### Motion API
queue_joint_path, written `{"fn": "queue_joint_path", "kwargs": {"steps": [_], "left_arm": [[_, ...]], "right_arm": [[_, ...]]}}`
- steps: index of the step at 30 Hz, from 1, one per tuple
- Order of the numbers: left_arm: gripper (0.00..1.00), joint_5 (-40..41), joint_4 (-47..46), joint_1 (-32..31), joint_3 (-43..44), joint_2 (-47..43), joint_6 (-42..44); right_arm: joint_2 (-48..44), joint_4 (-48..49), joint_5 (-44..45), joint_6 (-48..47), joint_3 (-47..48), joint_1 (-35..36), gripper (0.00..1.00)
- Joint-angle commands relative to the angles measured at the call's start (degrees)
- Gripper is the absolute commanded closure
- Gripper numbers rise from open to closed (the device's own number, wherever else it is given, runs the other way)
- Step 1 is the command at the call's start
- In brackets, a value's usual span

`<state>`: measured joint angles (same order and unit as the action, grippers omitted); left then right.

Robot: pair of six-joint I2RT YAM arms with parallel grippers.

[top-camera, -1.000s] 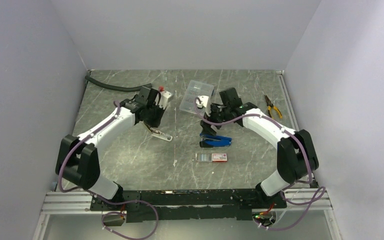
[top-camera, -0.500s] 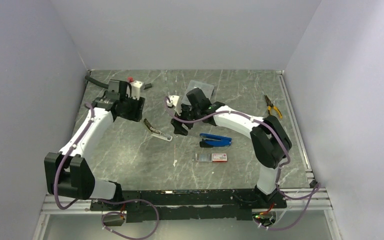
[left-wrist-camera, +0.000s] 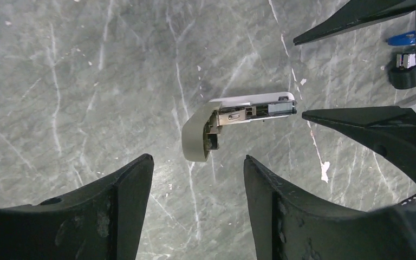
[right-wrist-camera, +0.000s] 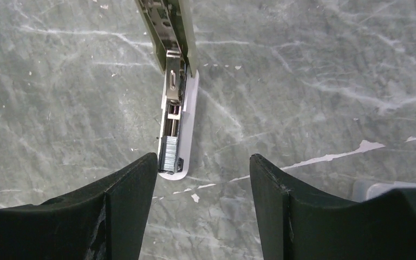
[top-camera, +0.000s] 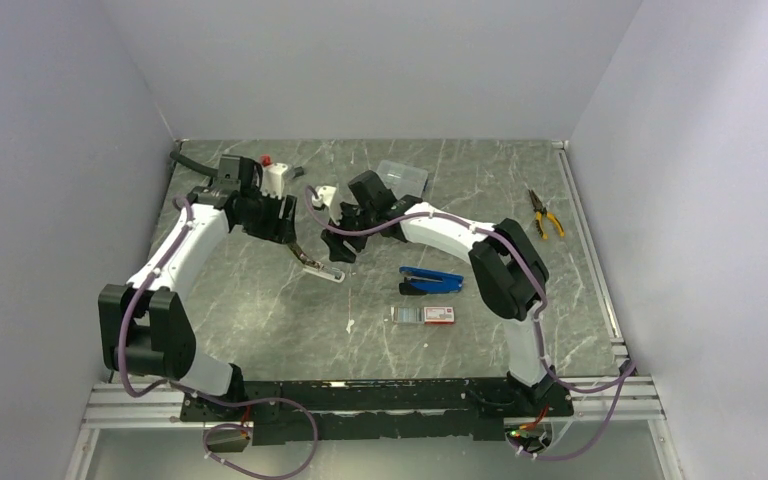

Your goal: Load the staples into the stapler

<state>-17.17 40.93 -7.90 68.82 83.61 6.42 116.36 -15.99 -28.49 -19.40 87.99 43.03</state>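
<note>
My left gripper (left-wrist-camera: 197, 162) and right gripper (right-wrist-camera: 203, 160) hang spread and empty above the stapler (right-wrist-camera: 177, 108) at centre frame. It is hinged open, seemingly so the staples (right-wrist-camera: 168, 151) can be seated.

Table (top-camera: 260, 300): smooth stone-look top, grey-green with white veins, low sheen | stapler (right-wrist-camera: 176, 108): pale smooth plastic shell, bright bare-metal magazine | staples (right-wrist-camera: 169, 151): dull silvery metal, finely ribbed, at the stapler's front end | left gripper (left-wrist-camera: 197, 160): fingers (left-wrist-camera: 124, 216) matt black plastic, faintly scuffed | case (top-camera: 405, 172) beyond the stapler: clear glossy plastic
</note>
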Motion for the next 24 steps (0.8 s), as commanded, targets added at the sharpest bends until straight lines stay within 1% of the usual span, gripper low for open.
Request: {"fn": "queue_joint_path", "kwargs": {"steps": [1, 10, 14, 24], "left_arm": [[0.33, -3.47, 0.33, 0.32, 2.29, 1.98, 0.25], [0.34, -4.83, -0.36, 0.73, 2.53, 4.94, -0.27], [0.35, -6.09, -0.5, 0.96, 1.99, 5.05, -0.84], [0.37, -6.0, -0.68, 1.38, 1.48, 4.79, -1.11]], "right_arm": [[1.08, -0.5, -0.12, 1.65, 2.51, 0.26, 0.35], [3.85, -1.49, 0.39, 2.63, 5.38, 1.04, 0.43], [4.73, -2.05, 1.01, 2.25, 5.9, 1.78, 0.44], [5.18, -2.07, 3.79, 0.88, 5.13, 3.59, 0.46]]}}
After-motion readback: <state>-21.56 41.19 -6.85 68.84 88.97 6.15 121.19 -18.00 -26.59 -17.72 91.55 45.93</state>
